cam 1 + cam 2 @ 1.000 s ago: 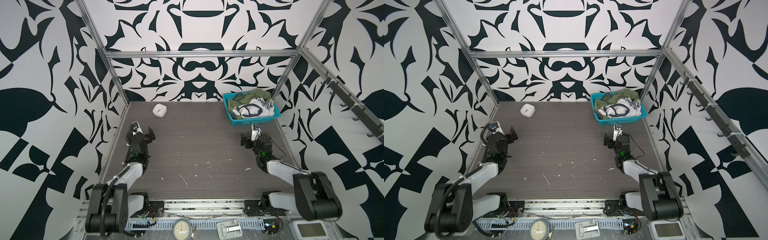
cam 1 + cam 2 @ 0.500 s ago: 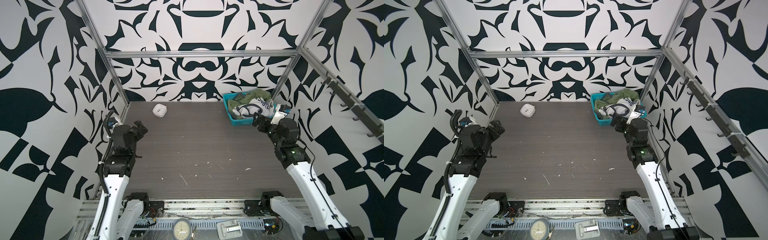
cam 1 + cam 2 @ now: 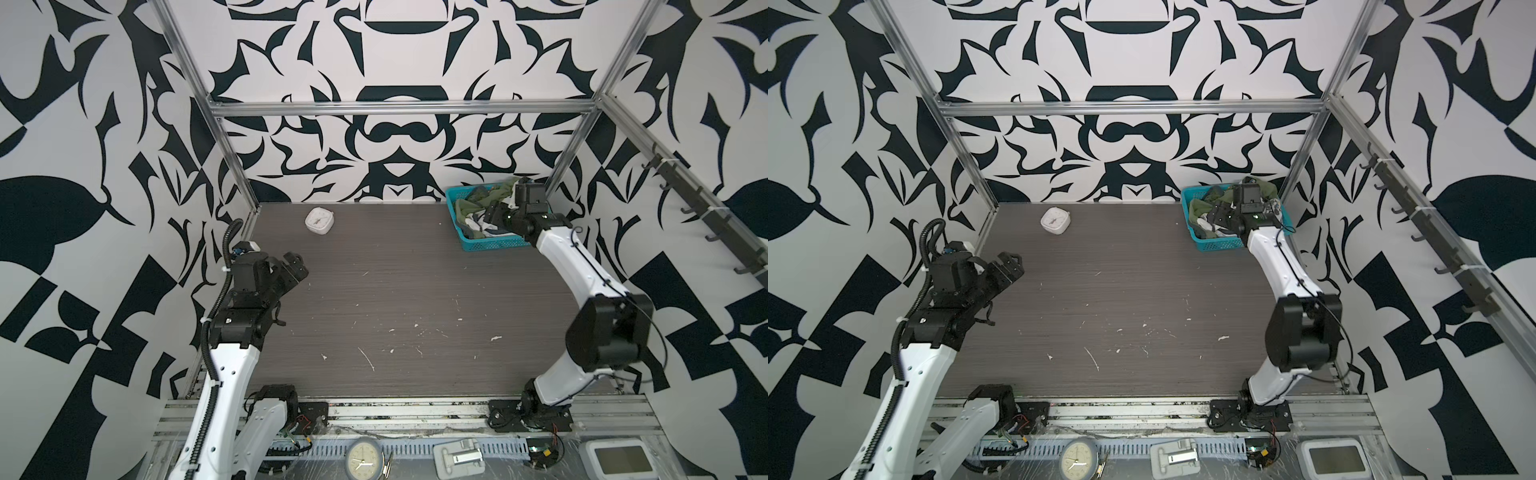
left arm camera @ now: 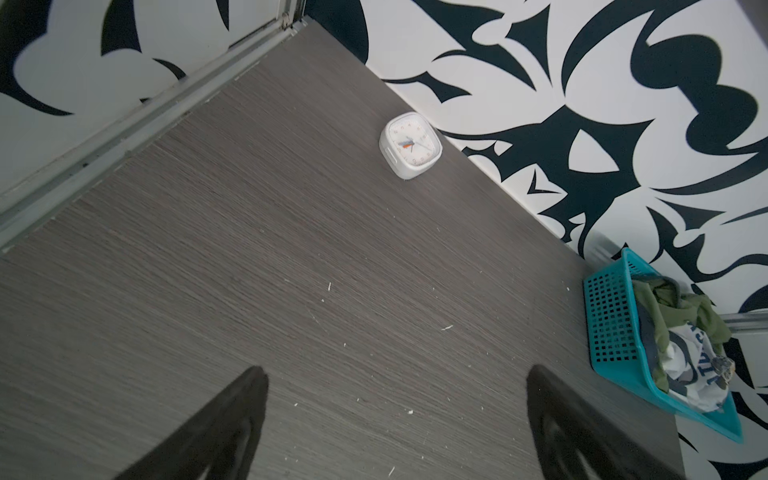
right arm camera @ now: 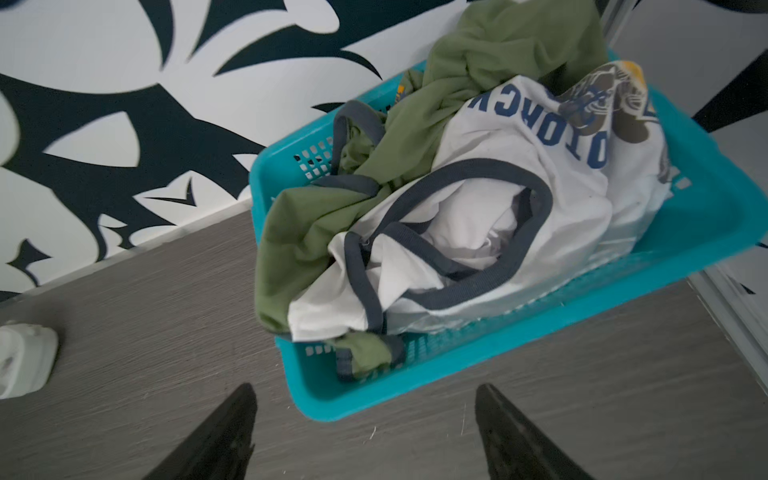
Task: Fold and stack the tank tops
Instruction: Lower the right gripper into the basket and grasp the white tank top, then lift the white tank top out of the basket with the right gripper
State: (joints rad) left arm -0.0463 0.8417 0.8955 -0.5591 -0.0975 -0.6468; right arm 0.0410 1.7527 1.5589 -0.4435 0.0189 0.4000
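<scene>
The tank tops lie crumpled together in a teal basket (image 5: 540, 332) at the table's back right corner. The white tank top (image 5: 519, 199) with navy trim and blue lettering lies on top. The olive green tank top (image 5: 478, 54) is bunched behind and beside it. In both top views my right gripper (image 3: 494, 214) (image 3: 1214, 216) hovers over the basket (image 3: 490, 246). In the right wrist view the right gripper (image 5: 365, 388) is open and holds nothing, just short of the basket's near corner. My left gripper (image 3: 297, 266) (image 4: 397, 369) hangs open and empty over the left of the table.
A small white square clock (image 3: 320, 219) (image 4: 410, 145) stands near the back wall, left of the middle. The basket (image 3: 1219, 245) sits against the back wall and the right corner post. Patterned walls and metal rails close three sides. White specks dot the dark tabletop.
Both arms have risen from low folded poses near the front. The right arm has reached back to the basket, its jaws a little narrower. The left arm has lifted over the table's left side.
</scene>
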